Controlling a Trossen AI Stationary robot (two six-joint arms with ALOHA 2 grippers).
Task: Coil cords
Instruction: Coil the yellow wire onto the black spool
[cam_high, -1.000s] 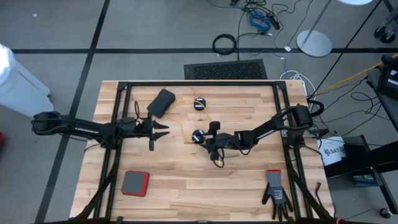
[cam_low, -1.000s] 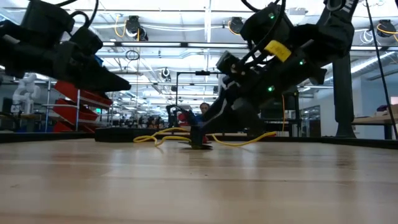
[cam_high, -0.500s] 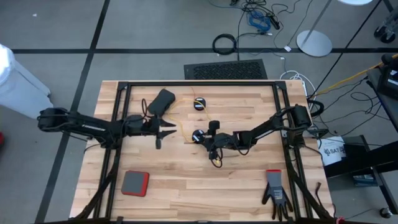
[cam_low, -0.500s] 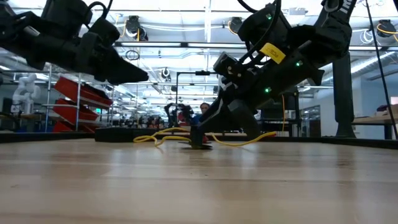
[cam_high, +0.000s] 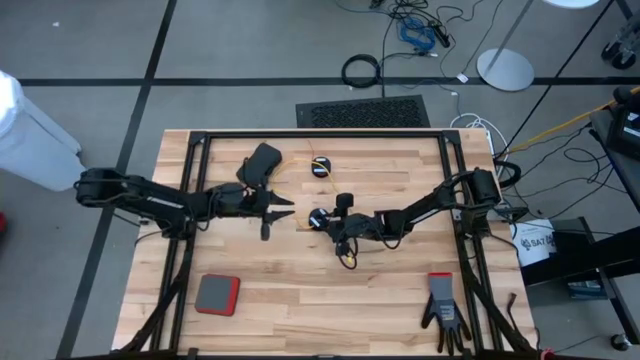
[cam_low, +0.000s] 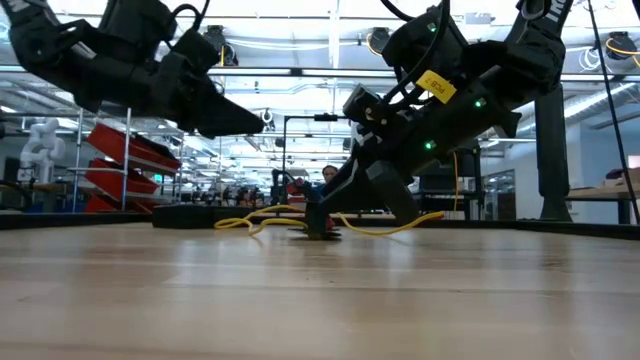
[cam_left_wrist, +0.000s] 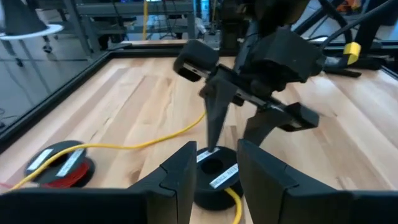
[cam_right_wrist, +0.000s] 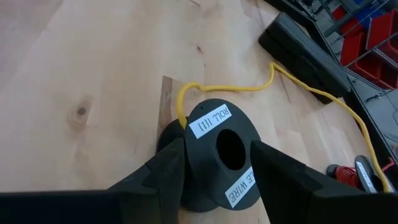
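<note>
My left gripper (cam_high: 272, 208) has slid toward the middle of the table (cam_high: 300, 300) since a moment ago, and my right gripper's fingers have closed in.

From above, the black reel (cam_high: 319, 218) sits mid-table. The right gripper (cam_high: 326, 222) is at it; the left one is just beside it, pointing at it. A second reel (cam_high: 321, 166) lies farther back.

From low down, the yellow cord (cam_low: 262, 220) trails flat along the wood. My right arm leans down steeply; my left arm hangs above the table.

My left wrist camera shows its fingers (cam_left_wrist: 180, 180) parted, holding nothing, reel straight ahead.

My right wrist camera shows fingers (cam_right_wrist: 166, 171) hugging the reel's sides, cord running away behind.
</note>
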